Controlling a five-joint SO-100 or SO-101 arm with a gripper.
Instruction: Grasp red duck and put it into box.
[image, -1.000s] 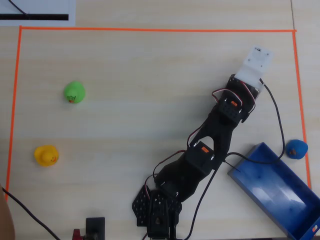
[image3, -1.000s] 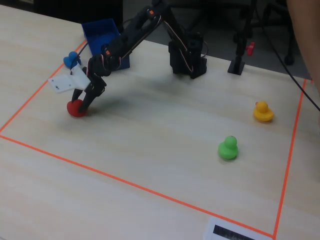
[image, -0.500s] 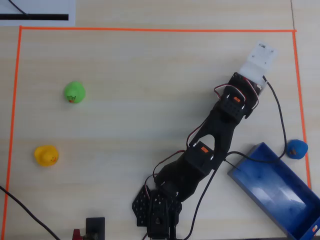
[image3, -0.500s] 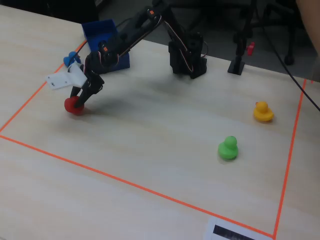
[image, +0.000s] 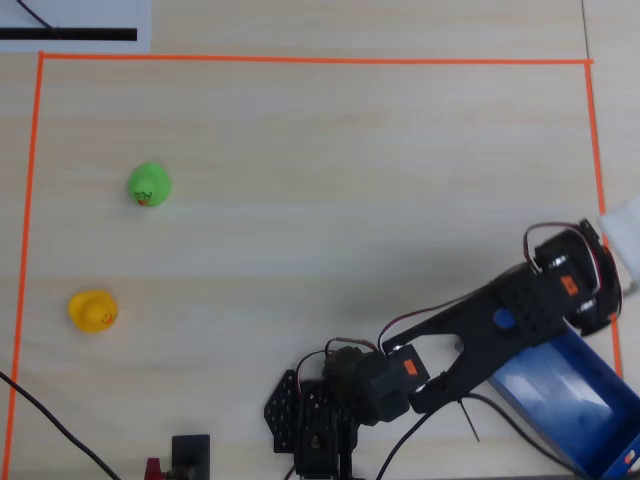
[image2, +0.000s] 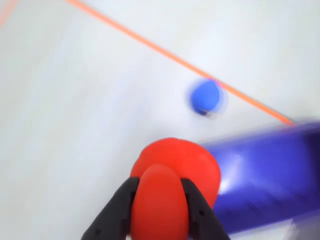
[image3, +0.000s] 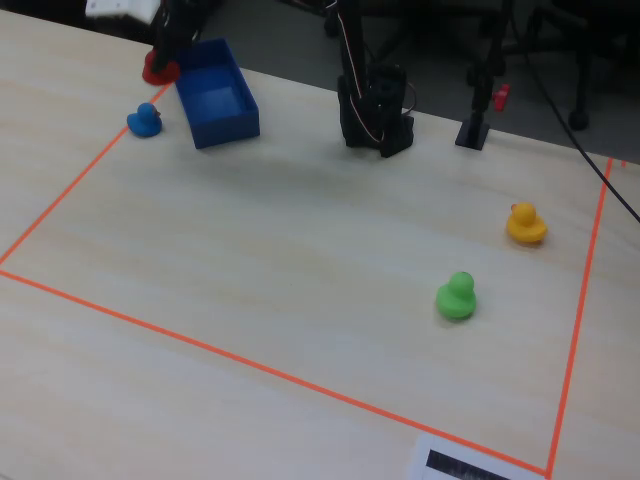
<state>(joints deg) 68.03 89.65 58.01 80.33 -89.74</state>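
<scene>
My gripper (image2: 160, 183) is shut on the red duck (image2: 172, 165), whose glossy body fills the gap between the black fingers (image2: 120, 210). In the fixed view the red duck (image3: 157, 68) hangs under the gripper (image3: 165, 55), just left of the far end of the blue box (image3: 225, 128). The box's wall (image2: 265, 165) lies close to the right of the duck in the wrist view. In the overhead view the arm (image: 500, 325) reaches over the box (image: 570, 395) at the lower right and hides the duck.
A blue duck (image3: 145, 120) sits left of the box, also in the wrist view (image2: 205, 96). A green duck (image: 149, 185) and a yellow duck (image: 92, 311) stand far off at the overhead view's left. Orange tape (image: 300, 60) borders the table area.
</scene>
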